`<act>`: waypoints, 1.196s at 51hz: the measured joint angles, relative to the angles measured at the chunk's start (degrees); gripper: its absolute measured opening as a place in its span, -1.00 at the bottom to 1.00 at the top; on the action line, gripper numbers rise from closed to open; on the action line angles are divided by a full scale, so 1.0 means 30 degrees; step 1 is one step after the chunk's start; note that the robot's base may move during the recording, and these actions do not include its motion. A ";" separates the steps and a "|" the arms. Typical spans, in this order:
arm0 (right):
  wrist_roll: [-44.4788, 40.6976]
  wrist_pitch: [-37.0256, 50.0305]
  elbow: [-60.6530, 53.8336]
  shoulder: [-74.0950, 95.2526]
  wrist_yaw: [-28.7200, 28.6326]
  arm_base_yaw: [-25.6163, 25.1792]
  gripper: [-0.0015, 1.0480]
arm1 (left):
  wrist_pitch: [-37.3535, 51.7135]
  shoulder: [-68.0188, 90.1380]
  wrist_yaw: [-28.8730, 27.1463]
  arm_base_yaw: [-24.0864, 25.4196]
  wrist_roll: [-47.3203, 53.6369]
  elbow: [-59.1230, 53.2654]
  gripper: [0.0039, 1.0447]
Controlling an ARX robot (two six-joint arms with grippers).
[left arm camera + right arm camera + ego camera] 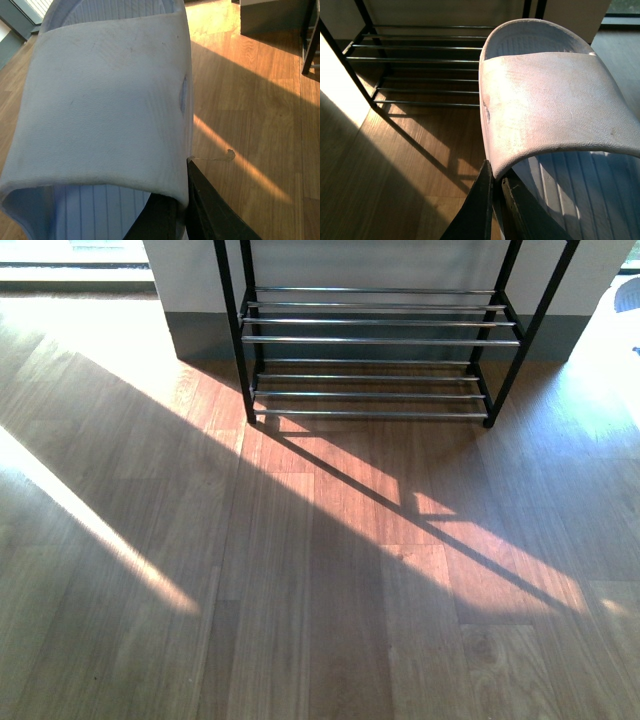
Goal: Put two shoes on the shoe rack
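carry step: left claw [180,200] grips one slide [105,100] and right claw [495,186] the other slide [550,105], seemingly by the strap edge; next, both must reach the rack [380,340], upper centre of the front view, and set them down.

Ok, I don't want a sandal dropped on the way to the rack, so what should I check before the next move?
1. Grip of left hand on left sandal, shut on its edge: ok.
2. Grip of right hand on right sandal, shut on its edge: ok.
3. Visible shelves of the shoe rack free of shoes: ok.
4. Bare floor up to the rack: ok.
5. Grips firm enough for travel: cannot tell.
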 joint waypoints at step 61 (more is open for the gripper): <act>0.0000 0.0000 0.0015 0.0000 -0.0138 0.0131 -0.97 | 0.0000 0.0007 -0.0036 0.0029 -0.0015 -0.0022 -0.97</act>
